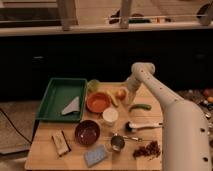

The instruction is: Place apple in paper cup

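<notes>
The gripper [126,92] sat low over the back of the desk [44,156], at the end of the white arm [150,82] that reached in from the right. It was right against the apple [119,94]; whether it was clenched on the fruit or released could not be told. The apple was just right of the orange bowl [98,102], with a green pepper [140,106] near its other side. The paper cup [109,116] stood upright in front of the bowl, apart from the apple. A green tray [55,82] holding a grey scrap [71,106] lay to the left. A dark bowl [87,132], a blue sponge [95,155] and a metal cup [117,143] were nearer the front edge.
</notes>
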### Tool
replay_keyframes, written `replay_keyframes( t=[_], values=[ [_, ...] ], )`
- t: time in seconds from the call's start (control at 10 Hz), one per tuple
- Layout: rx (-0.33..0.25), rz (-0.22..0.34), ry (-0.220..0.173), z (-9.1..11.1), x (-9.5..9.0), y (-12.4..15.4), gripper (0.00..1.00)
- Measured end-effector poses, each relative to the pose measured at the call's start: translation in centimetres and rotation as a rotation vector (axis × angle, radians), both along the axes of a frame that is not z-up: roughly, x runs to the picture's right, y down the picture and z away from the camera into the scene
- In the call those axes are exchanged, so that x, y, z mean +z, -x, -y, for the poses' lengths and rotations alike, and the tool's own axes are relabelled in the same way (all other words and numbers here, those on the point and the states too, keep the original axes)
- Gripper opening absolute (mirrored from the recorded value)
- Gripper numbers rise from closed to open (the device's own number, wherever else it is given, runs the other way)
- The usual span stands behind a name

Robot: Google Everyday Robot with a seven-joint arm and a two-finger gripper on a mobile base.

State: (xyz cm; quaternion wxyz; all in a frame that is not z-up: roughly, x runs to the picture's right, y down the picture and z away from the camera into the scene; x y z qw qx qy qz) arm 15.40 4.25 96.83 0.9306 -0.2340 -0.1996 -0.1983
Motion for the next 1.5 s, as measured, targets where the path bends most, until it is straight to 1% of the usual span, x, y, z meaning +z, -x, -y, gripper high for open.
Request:
replay_keyframes(
  t=[0.2, 0.3, 0.4, 0.5, 0.7, 0.8, 1.0, 1.1, 1.5],
  values=[
    [-0.012, 0.017, 0.004, -0.31, 0.03, 0.40, 0.79],
    [-0.017, 0.026, 0.004, -0.39, 0.03, 0.66, 0.73],
    [-0.021, 0.030, 0.005, -0.52, 0.02, 0.75, 0.65],
    [-0.024, 0.035, 0.001, -0.56, -0.05, 0.79, 0.51],
    [-0.027, 0.039, -0.005, -0.51, -0.13, 1.00, 0.35],
    [-0.026, 0.040, -0.010, -0.40, -0.25, 0.91, 0.20],
    [-0.025, 0.042, -0.015, -0.28, -0.36, 0.88, 0.04],
    [-0.026, 0.046, -0.018, -0.17, -0.43, 1.03, 0.00],
    [-0.024, 0.056, -0.033, 0.24, -0.95, 0.95, 0.00]
  ],
)
